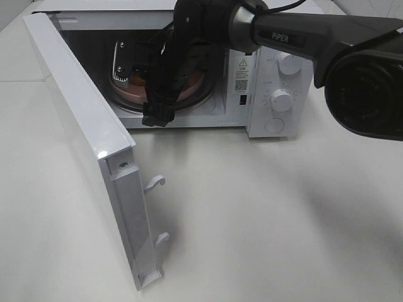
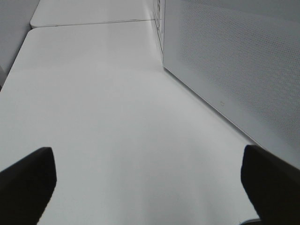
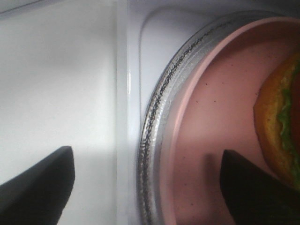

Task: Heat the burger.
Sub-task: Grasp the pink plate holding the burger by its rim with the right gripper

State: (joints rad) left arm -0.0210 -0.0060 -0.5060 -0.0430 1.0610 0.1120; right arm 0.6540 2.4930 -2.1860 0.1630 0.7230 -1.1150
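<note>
The right pincer (image 3: 145, 187) hangs at the mouth of the open microwave (image 1: 271, 75), its two dark fingers spread fairly wide with nothing between them; one finger sits over the white sill of the oven cavity, the other over the pink plate (image 3: 211, 140). The plate lies on the clear glass turntable (image 3: 157, 136), whose ridged rim shows just outside the plate's edge. On the plate sits the burger (image 3: 276, 126), only partly in view: an orange-tan bun edge with a strip of green lettuce showing. From the high camera the right arm hides most of the plate and burger inside the cavity. The burger looks light and soft, likely to squash or slide apart in layers if pinched hard, so the stiff plate rim seems the safer place to take hold of; a grip on the bun itself would need to be gentle and from the sides. Since it already rests inside, the door probably comes next. The microwave door (image 1: 94, 145) stands swung wide toward the table's front left, latch hooks facing out. The left pincer (image 2: 150, 183) hovers over the bare white table (image 2: 103, 117), wide open and empty, beside the door's perforated outer face.
</note>
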